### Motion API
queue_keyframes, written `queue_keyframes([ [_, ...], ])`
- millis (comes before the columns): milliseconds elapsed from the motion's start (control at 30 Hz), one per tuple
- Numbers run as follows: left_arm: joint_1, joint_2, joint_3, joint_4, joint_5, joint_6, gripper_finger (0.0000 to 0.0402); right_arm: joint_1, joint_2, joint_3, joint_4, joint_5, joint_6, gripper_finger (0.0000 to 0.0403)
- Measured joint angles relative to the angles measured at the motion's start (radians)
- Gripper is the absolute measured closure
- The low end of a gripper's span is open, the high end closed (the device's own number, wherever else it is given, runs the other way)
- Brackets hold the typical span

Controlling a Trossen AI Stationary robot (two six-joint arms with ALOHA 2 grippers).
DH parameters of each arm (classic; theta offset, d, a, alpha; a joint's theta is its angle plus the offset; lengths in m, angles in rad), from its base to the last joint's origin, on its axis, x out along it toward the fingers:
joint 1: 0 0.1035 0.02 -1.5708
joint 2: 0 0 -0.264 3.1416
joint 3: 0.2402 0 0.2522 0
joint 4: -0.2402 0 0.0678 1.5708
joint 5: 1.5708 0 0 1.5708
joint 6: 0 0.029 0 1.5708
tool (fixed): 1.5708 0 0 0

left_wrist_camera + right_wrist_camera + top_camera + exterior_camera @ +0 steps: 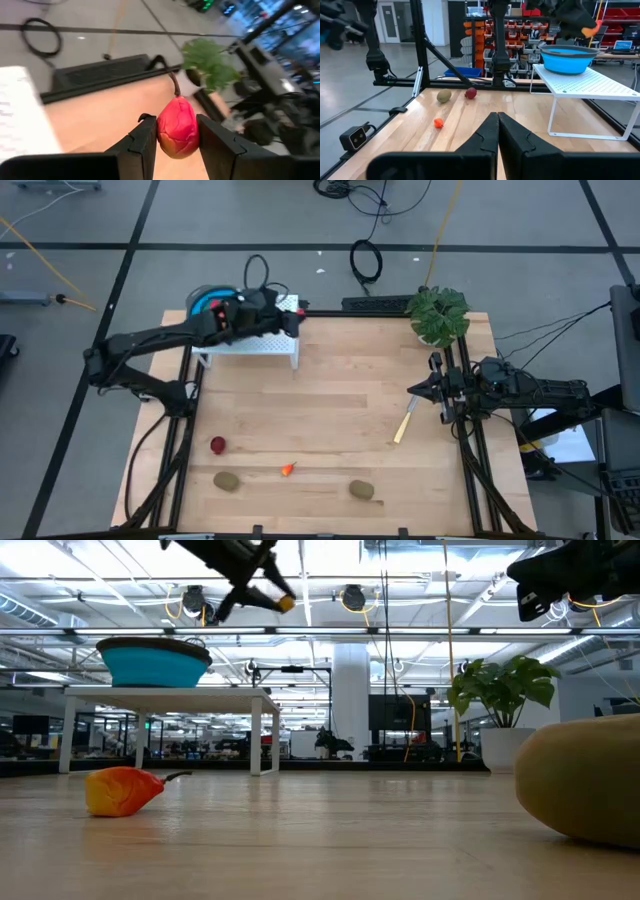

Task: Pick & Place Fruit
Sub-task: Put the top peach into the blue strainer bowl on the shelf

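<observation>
fruit transfer, partly complete

the left gripper (pixel 177 145) pinches a red-orange oval toy fruit (pixel 178 127) above the white perforated stand (pixel 262 345) bearing the blue bowl (pixel 569 57). a dark red ball (pixel 217 444), small orange-red bit (pixel 288 470) and two brown-green kiwi ovals (pixel 227 480) await on the wooden table (pixel 340 400). the right gripper (pixel 497 132), pressed together, waits at the table's right edge.

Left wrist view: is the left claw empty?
No, the left claw is closed on a red-orange fruit with a dark stem, gripped between its two fingers.
</observation>
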Motion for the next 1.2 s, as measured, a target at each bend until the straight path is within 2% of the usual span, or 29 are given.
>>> queue_keyframes([
  [200, 0.092, -0.086, 0.000, -0.156, -0.006, 0.057, 0.0275, 0.000, 0.000, 0.000, 0.000, 0.000, 0.000, 0.0403],
  [533, 0.217, -0.206, 0.000, -0.402, -0.138, 0.098, 0.0275, 0.000, 0.000, 0.000, 0.001, 0.000, 0.012, 0.0403],
  [867, 0.304, -0.222, -0.001, -0.675, -0.209, -0.006, 0.0275, 0.000, 0.000, 0.000, 0.001, -0.001, 0.011, 0.0403],
  [1200, 0.358, -0.216, -0.002, -0.709, -0.212, -0.036, 0.0275, 0.000, 0.000, 0.000, 0.001, 0.000, 0.011, 0.0403],
])
